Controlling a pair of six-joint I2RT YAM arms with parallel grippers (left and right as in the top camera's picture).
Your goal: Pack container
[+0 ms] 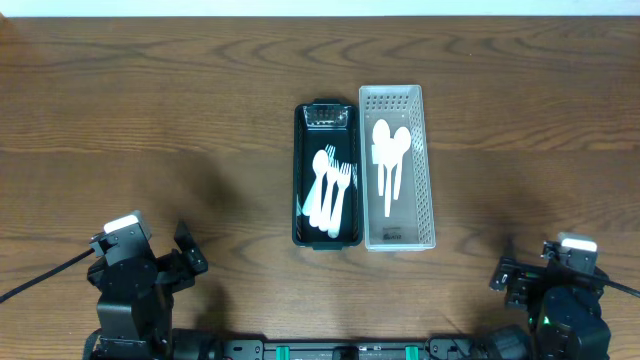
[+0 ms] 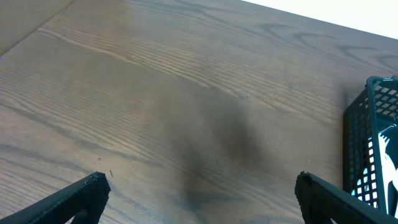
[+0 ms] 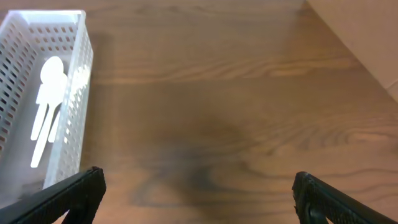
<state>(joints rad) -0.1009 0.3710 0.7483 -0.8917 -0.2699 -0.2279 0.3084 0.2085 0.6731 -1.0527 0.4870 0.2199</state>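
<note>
Overhead: black basket (image 1: 299, 170), white basket (image 1: 392, 101) long edges adjoining; left hand (image 2: 200, 190), right hand (image 3: 198, 186) spread wide, empty.

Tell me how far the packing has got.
Done, by the look: white forks and a white spoon lie in the black basket, white spoons in the white basket beside it. In hand: nothing; the left hand and right hand are open and empty, away from both baskets. Left: no loose cutlery shows on the table, so probably nothing.
</note>
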